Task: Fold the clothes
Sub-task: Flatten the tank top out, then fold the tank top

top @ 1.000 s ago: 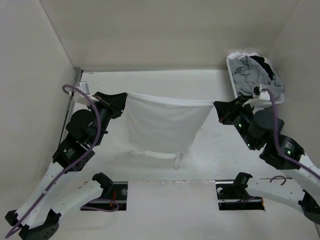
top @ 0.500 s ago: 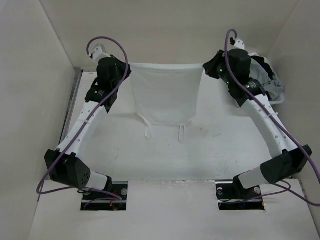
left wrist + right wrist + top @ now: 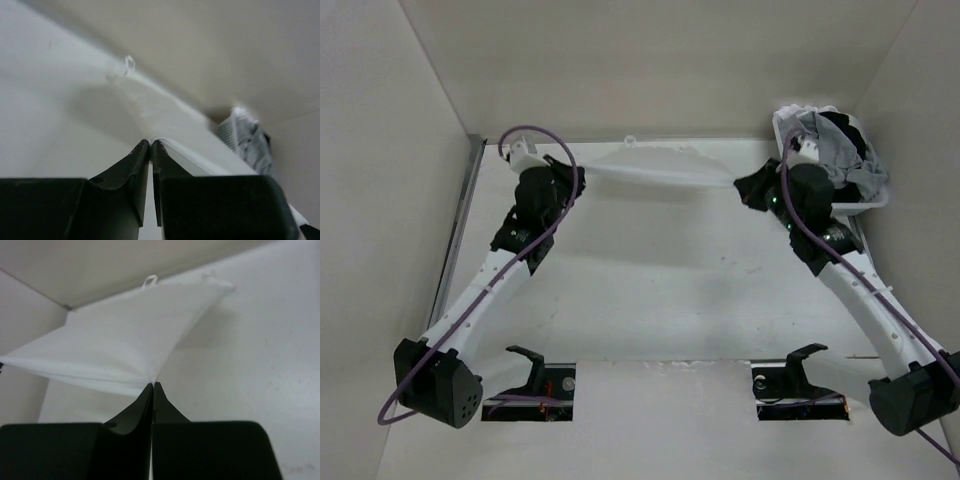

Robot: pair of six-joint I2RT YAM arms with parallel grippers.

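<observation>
Basket (image 3: 782, 132) of garments (image 3: 835, 145) beside right hand (image 3: 742, 187) gripping clothes (image 3: 660, 168).

Plain white garment (image 3: 655, 168), no pattern at all. Left gripper (image 3: 577, 179) and right gripper (image 3: 745, 188) black. Purple cables (image 3: 520, 131) on white arms (image 3: 485, 285). Grey and black clothes (image 3: 828, 148) in a white basket (image 3: 782, 128).

The right gripper (image 3: 152, 386) pinches a corner of the white garment (image 3: 107, 347). The cloth spreads taut above the table (image 3: 250, 355). Two string loops (image 3: 150, 280) stick up at its far edge.
</observation>
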